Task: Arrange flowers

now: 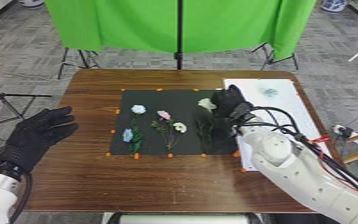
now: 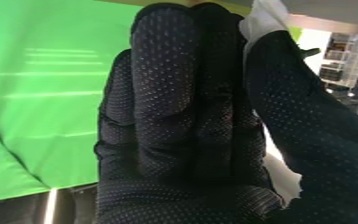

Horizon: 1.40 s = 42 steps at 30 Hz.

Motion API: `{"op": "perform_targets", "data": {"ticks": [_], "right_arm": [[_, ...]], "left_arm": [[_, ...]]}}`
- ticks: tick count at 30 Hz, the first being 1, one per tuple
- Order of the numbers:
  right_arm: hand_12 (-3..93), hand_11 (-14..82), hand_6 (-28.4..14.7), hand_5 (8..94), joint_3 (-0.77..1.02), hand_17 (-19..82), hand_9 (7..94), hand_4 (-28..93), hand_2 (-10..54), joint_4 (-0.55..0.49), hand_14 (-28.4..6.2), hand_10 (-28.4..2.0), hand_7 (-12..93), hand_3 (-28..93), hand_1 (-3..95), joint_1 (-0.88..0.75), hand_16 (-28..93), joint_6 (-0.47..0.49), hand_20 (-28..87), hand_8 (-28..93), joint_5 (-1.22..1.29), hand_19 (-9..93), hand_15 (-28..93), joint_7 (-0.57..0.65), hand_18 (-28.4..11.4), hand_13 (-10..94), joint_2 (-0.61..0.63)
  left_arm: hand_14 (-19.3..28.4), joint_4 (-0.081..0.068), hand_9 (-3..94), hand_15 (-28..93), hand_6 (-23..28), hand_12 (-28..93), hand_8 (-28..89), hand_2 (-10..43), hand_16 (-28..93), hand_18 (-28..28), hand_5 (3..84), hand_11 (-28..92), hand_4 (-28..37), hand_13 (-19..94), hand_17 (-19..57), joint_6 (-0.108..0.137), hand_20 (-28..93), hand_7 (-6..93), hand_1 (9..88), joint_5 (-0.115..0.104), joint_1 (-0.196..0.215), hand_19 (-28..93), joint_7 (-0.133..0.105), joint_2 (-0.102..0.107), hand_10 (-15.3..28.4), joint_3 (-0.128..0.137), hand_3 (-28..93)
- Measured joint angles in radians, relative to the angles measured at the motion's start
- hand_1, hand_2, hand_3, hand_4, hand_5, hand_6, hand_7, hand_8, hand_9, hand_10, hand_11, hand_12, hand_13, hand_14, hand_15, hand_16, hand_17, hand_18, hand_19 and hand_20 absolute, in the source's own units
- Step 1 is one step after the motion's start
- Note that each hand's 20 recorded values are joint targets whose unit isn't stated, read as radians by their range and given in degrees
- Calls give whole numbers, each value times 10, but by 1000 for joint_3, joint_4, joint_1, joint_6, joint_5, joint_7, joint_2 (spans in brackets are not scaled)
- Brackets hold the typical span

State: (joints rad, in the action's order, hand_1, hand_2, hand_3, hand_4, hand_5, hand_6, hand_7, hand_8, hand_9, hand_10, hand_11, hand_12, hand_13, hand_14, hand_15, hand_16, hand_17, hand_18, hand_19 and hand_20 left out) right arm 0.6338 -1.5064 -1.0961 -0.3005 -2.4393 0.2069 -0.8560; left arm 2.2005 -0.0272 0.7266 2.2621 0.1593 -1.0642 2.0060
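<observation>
In the head view my right hand is at the right edge of the black mat, pinching a white flower whose bloom shows at its left side. In the right wrist view the fingers of my right hand are curled, with white petals between them and the thumb tip. On the mat lie a pale blue flower, a blue one, a pink one and a smaller white one. My left hand is open, left of the mat.
A white board covers the table's right side, with a small pale bluish object on it. Orange markers edge the mat. Behind the brown table hang a green cloth and a dark stand pole.
</observation>
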Motion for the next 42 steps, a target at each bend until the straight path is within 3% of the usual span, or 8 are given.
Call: {"op": "perform_targets", "data": {"ticks": [7, 22, 28, 31, 36, 39, 41, 42], "right_arm": [[361, 98, 36, 730, -41, 273, 916, -283, -95, 29, 16, -15, 373, 820, 471, 30, 381, 15, 332, -115, -35, 707, 331, 12, -138, 867, -6], [373, 90, 30, 636, -53, 248, 848, -283, -95, 48, 17, -22, 394, 828, 424, 55, 385, 64, 338, -138, -63, 699, 342, 11, -142, 805, -8], [285, 201, 32, 616, -35, 233, 774, -283, -95, 32, 2, -38, 335, 881, 349, 44, 328, 104, 342, -161, -64, 691, 381, 10, -147, 781, -6], [216, 285, 18, 577, 18, 214, 709, -264, -95, 7, -15, -63, 311, 927, 285, 9, 265, 139, 357, -202, -51, 685, 418, -2, -158, 748, -5], [206, 308, 0, 519, 146, 202, 649, -264, -95, -77, -26, -82, 295, 931, 264, -69, 243, 204, 351, -199, 136, 674, 430, -28, -163, 717, 12], [207, 317, -9, 492, 171, 192, 598, -262, -95, -93, -31, -87, 286, 931, 254, -74, 232, 244, 346, -193, 226, 671, 447, -39, -170, 659, 27], [205, 332, -15, 453, 178, 181, 547, -257, -90, -90, -46, -90, 293, 932, 253, -72, 197, 247, 330, -194, 214, 665, 483, -37, -170, 555, 36], [202, 342, -20, 412, 178, 166, 473, -249, -84, -86, -58, -100, 307, 932, 256, -69, 168, 246, 316, -201, 191, 659, 498, -31, -168, 449, 41]], "left_arm": [[187, 0, 348, 507, 71, 143, -116, 64, -74, 238, 415, 339, -283, 273, -63, 0, -39, 242, 268, 0, 2, 630, 1, -3, 158, 0, 724], [186, -2, 348, 508, 70, 142, -116, 64, -74, 239, 415, 338, -283, 272, -64, -1, -39, 243, 268, 0, 7, 630, 3, -3, 158, 1, 724], [186, -2, 347, 508, 71, 143, -116, 64, -75, 239, 415, 338, -283, 272, -64, -3, -39, 242, 268, 1, 6, 630, 7, -8, 158, 2, 724], [186, -2, 346, 508, 71, 143, -115, 64, -75, 238, 415, 338, -283, 272, -63, -3, -40, 242, 267, 1, 6, 629, 8, -9, 158, 2, 724], [187, -2, 347, 510, 71, 143, -115, 64, -75, 238, 415, 338, -283, 272, -64, -2, -39, 241, 267, 1, 8, 629, 7, -10, 158, 3, 723], [186, -2, 347, 510, 70, 143, -115, 64, -75, 238, 414, 336, -283, 272, -64, -2, -39, 243, 267, 1, 12, 629, 7, -11, 159, 7, 723], [186, -2, 347, 509, 70, 143, -115, 65, -75, 239, 414, 336, -283, 272, -64, -2, -39, 243, 267, 1, 14, 630, 6, -13, 159, 9, 723], [186, -2, 347, 510, 70, 143, -115, 65, -75, 239, 414, 336, -283, 272, -64, -2, -39, 243, 267, 1, 15, 630, 5, -13, 159, 9, 723]]}}
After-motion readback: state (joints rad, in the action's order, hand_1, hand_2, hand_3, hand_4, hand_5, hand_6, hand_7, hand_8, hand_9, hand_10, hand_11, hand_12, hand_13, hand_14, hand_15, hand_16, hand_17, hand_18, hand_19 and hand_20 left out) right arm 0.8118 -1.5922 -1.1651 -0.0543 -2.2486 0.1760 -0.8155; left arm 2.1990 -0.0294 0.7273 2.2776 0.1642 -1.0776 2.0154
